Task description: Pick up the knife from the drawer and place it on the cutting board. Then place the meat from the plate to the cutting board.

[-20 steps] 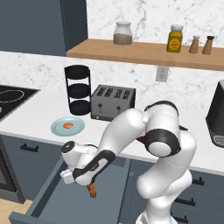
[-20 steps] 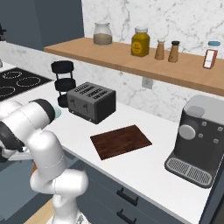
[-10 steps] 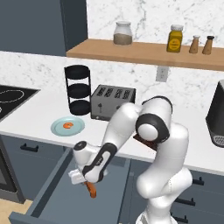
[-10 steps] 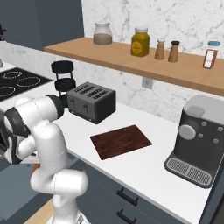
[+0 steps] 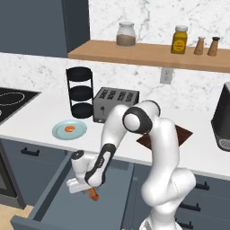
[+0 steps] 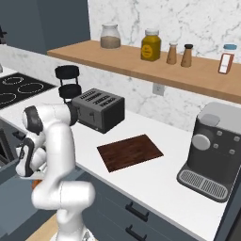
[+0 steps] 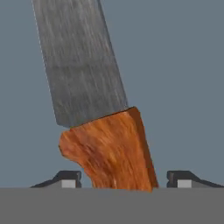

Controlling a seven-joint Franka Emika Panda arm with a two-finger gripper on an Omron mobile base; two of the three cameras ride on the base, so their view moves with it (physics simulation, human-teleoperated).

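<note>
Straddling knife [image 7: 98,118] handle, tool [image 7: 122,178] fingers apart, inside drawer [image 5: 49,197].

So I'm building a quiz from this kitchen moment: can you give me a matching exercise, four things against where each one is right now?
Things:
1. knife
2. meat
3. cutting board
4. toaster

Places:
A. on the pale plate
B. flat on the counter between toaster and coffee machine
C. between the fingers, over the open drawer
D. by the black round rack

Pairs: 1-C, 2-A, 3-B, 4-D
</note>
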